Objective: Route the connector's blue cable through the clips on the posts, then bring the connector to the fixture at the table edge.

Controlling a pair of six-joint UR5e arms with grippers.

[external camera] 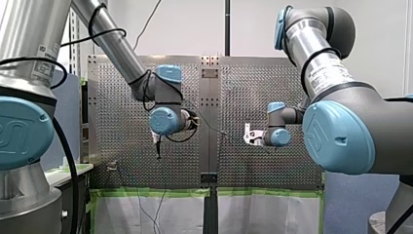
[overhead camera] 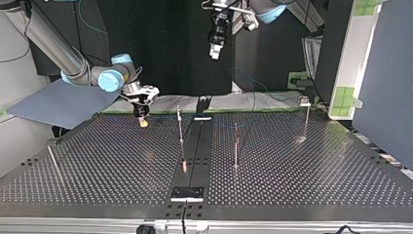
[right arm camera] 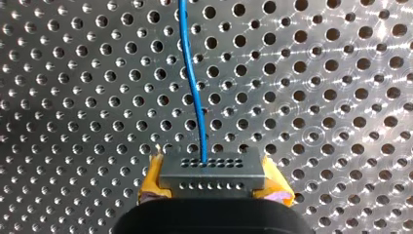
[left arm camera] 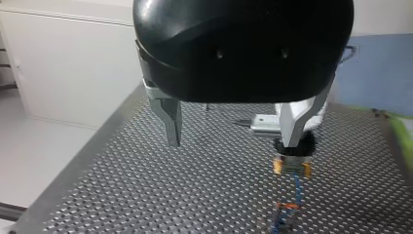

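Perforated table (right arm camera: 73,97) under connector (right arm camera: 210,173) clamped between my right fingers (right arm camera: 152,183), blue cable (right arm camera: 192,83) ahead; my left fingers (left arm camera: 171,122) apart.

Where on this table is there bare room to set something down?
In the top view, bare table lies between the thin rod at its left and the post beside the centre strip, and in the view's near right corner past the outer post. Crowded: the middle, with strip, that post, a second post and fixture.

My worktop (overhead camera: 302,180): perforated metal, dark strip (overhead camera: 197,146) down middle. Thin posts (overhead camera: 180,126) stand upright either side of strip. Small black plate (overhead camera: 187,193) at strip's near end, top view.
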